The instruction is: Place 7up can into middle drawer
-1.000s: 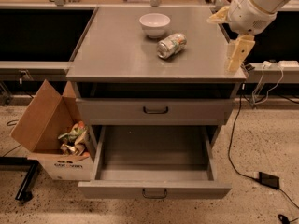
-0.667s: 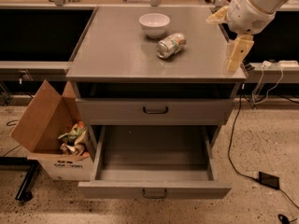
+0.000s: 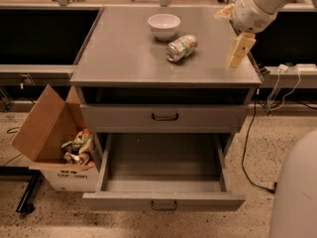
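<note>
The 7up can point(image 3: 182, 47) lies on its side on the grey cabinet top point(image 3: 124, 58), just right of centre and in front of a white bowl point(image 3: 164, 26). The middle drawer point(image 3: 163, 182) is pulled out low at the front and holds nothing. My gripper point(image 3: 232, 31) hovers over the top's right edge, right of the can and apart from it. It is open and holds nothing, with one beige finger point(image 3: 240, 48) pointing down.
A closed drawer front point(image 3: 165, 117) with a dark handle sits above the open drawer. An open cardboard box point(image 3: 54, 143) with wrappers stands on the floor at the left. Cables point(image 3: 247, 152) run down the right side. Part of my white body point(image 3: 297, 192) fills the lower right.
My gripper has shifted slightly left toward the can. The can, bowl and drawer have not moved.
</note>
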Controlling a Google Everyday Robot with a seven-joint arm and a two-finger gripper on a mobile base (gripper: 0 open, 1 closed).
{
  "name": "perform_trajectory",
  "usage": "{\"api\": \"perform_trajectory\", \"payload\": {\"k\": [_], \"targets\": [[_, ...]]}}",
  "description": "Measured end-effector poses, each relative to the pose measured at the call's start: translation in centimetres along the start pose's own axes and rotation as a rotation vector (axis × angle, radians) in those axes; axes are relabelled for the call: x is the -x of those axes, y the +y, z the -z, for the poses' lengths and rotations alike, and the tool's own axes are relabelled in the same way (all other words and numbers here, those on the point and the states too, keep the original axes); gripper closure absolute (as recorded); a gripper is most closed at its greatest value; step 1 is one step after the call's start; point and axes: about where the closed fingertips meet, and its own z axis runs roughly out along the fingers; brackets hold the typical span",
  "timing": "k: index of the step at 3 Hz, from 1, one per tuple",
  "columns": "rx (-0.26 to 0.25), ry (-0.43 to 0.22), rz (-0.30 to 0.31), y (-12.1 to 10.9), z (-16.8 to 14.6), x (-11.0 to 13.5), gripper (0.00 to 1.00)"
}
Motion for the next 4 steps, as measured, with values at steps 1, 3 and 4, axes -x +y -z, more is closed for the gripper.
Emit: {"api": "perform_trajectory", "payload": {"k": [1, 3, 4], "targets": [[-0.034, -0.041, -0.044, -2.2, -2.0, -0.9, 0.0], [-0.079, -0.235, -0.122, -5.6, -5.9, 0.8, 0.0], [-0.083, -0.241, -0.114, -6.0, -6.3, 1.3, 0.0]]}}
